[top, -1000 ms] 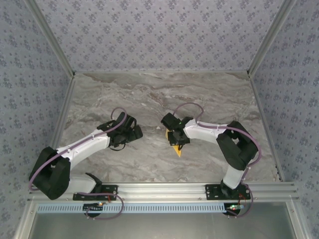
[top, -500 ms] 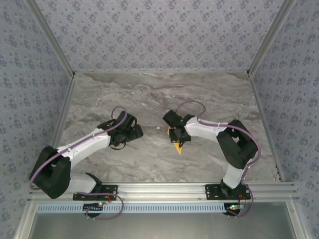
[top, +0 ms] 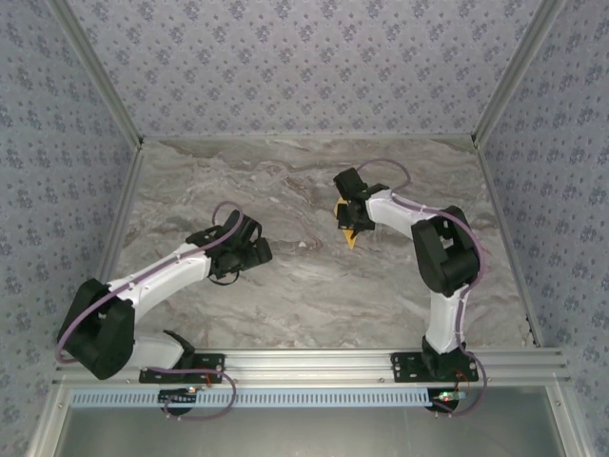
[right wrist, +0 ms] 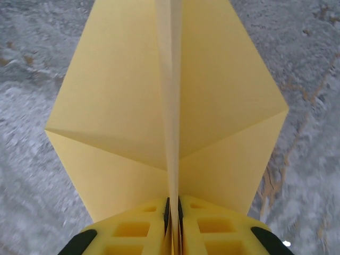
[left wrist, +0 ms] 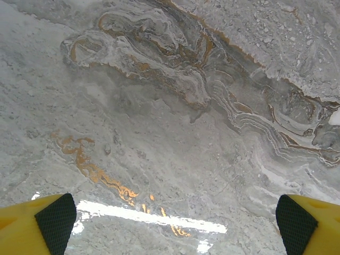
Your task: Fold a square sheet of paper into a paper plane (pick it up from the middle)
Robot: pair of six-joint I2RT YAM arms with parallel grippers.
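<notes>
Yellow paper plane (top: 351,238) hangs in the right gripper (top: 348,225), carried farther across the marble table (top: 285,314) than a second ago. The left gripper (left wrist: 170,223) gapes empty above the marble. Right wrist: jaws pinch the plane's centre crease; folding looks finished.

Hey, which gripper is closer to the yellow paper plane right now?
Right. The right gripper has its jaws shut on the paper plane at its centre fold; the left gripper hangs open, well apart on its left.
</notes>
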